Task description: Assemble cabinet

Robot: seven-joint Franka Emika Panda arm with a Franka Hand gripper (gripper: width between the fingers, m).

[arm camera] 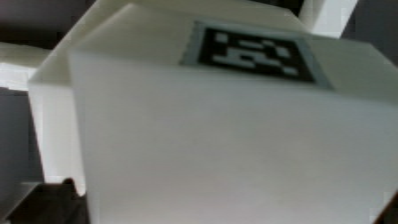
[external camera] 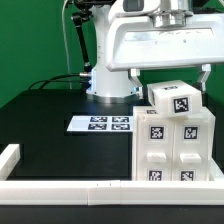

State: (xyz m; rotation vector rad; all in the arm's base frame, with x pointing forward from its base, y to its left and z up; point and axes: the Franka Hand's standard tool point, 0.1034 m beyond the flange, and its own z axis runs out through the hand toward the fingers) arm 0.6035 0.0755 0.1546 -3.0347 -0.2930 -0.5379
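**Seemingly well along: body stacked, top block not squared up**

Judging by the exterior view, the cabinet (external camera: 170,152) stands at about 4 o'clock on the black table (external camera: 50,110), close to the front border rail (external camera: 70,188). Its front shows four square tags in two rows, so the lower blocks look to be in place and flush with one another. On its roof, at 12 o'clock of the body, sits the top block (external camera: 175,102) with its own tag. That block is turned a little out of line with the body below, and I cannot tell whether it is gripped now.

In the wrist view the same top block (arm camera: 196,140) fills nearly the whole picture, tag (arm camera: 258,50) uppermost, so the camera is very near it.

The gripper (external camera: 170,78) hangs directly above the top block, at 12 o'clock of it. Dark shapes show on either side of the block under the white hand, but whether the fingers are spread or pressed against it I cannot tell. The wrist view shows only a dark sliver at each lower corner.

What seems left is to square the top block and seat it. No loose cabinet parts are visible elsewhere on the table.

The marker board (external camera: 100,123) lies at 9 o'clock of the cabinet, apart from it. A second border rail (external camera: 10,155) runs further out at 9 o'clock.
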